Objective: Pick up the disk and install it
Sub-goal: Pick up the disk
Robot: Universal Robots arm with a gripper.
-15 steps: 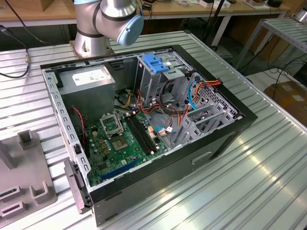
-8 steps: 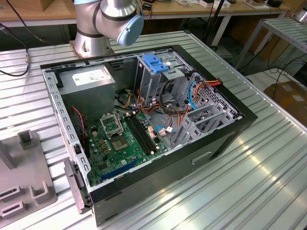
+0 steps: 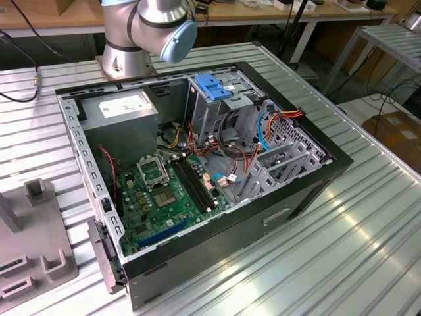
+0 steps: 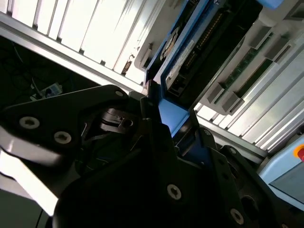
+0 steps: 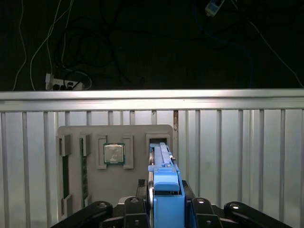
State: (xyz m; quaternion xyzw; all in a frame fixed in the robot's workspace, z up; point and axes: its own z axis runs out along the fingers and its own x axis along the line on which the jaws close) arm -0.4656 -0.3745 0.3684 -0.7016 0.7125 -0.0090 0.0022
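Observation:
The disk stands on edge in its light-blue carrier rail, its far end at a slot of a grey fixture tray. My gripper is opening around the disk, with a black finger on each side of the carrier. In the second wrist view the disk runs away from the gripper, showing its blue rail and connector edge. In the exterior view the open computer case lies on the ribbed metal table, with a metal drive cage at its back.
The tray also holds a processor chip and memory sticks. A blue bracket tops the drive cage, with loose cables beside it. A grey power-supply box and the motherboard fill the case. The arm's base stands behind it.

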